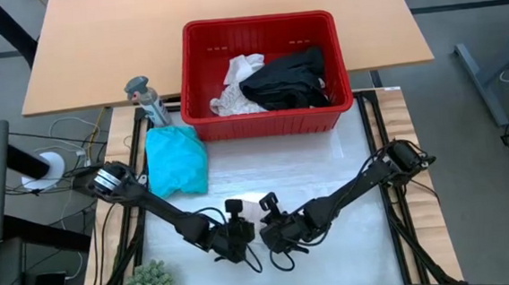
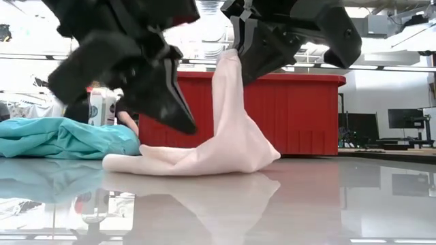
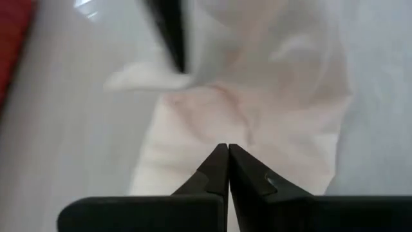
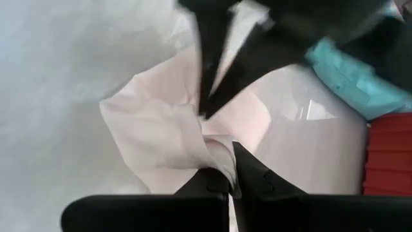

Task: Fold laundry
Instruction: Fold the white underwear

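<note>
A limp, light cream garment [image 2: 204, 146] lay on the tabletop in front of the red basket [image 1: 198, 75]. The right gripper [image 4: 226, 169] pinched a raised fold; the left gripper [image 3: 228, 151] hovered closed, empty. Edges likely grip best.

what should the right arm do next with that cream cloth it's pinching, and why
Probably carry the pinched edge across and lay it down. The right gripper is shut on the cream garment, holding one part up in a peak while the rest lies on the table; the left gripper is shut, holding nothing.
</note>
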